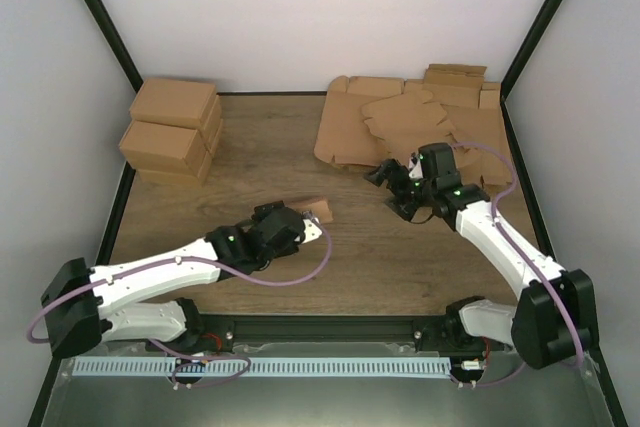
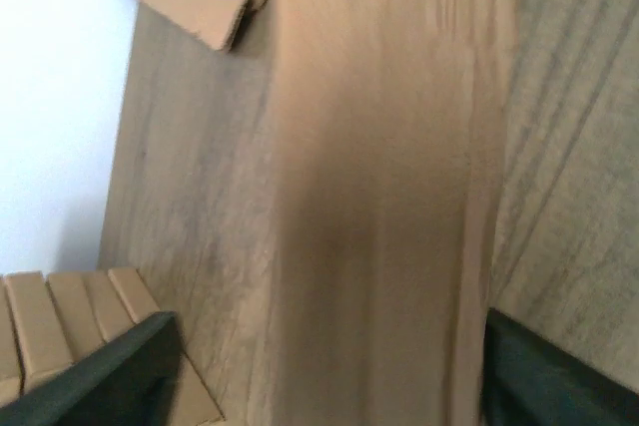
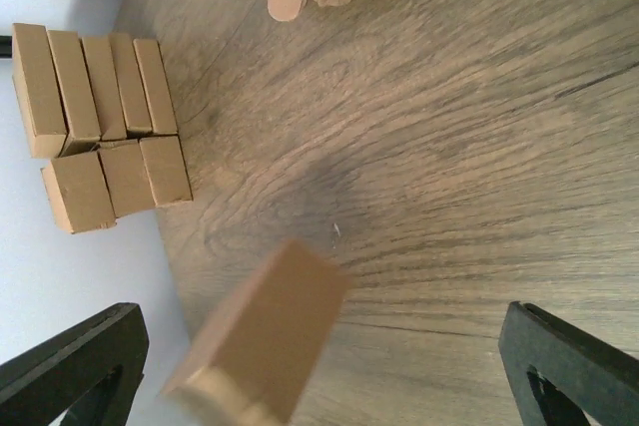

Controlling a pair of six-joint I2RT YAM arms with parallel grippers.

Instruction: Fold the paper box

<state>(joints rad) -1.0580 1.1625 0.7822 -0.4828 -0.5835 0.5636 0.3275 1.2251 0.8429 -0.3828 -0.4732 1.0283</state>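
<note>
The paper box [image 1: 318,209] is a small folded brown carton at the tip of my left gripper [image 1: 303,221], left of the table's middle. In the left wrist view the box [image 2: 389,197] is a blurred brown slab between the wide-set jaws. Its right edge is by the right finger [image 2: 544,376]. Bare table shows between it and the left finger [image 2: 110,376]. My right gripper [image 1: 392,181] is open and empty to the right of the box. In the right wrist view the box [image 3: 265,331] shows tilted and blurred at the lower left.
Several finished brown cartons [image 1: 172,129] are stacked at the back left; they also show in the right wrist view [image 3: 100,127]. Flat cardboard blanks [image 1: 400,127] lie piled at the back right, just behind the right gripper. Dark frame posts and white walls enclose the table [image 1: 250,147].
</note>
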